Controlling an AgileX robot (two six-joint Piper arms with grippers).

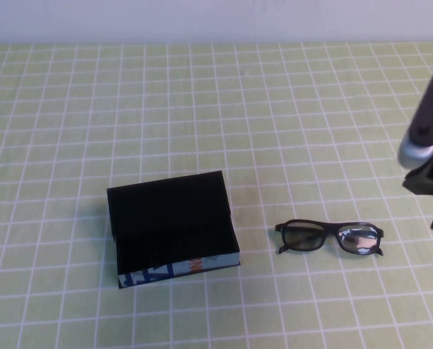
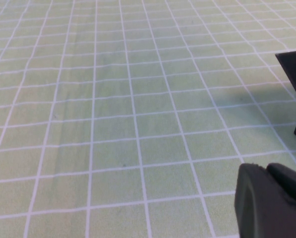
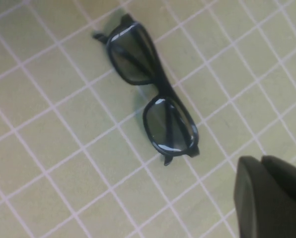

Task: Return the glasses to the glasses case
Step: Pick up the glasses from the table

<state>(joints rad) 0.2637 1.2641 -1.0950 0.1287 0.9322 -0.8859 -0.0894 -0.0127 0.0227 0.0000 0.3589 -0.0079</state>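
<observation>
Right tool (image 3: 269, 198) shut, cropped beside glasses (image 3: 150, 91); left tool (image 2: 272, 201) half-hidden.

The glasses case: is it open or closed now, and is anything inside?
Open and empty: the glasses case shows bare black lining, its lid raised behind. The glasses lie on the table beside it.

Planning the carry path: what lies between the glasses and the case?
Only bare tablecloth separates glasses from glasses case, per the high view.
</observation>
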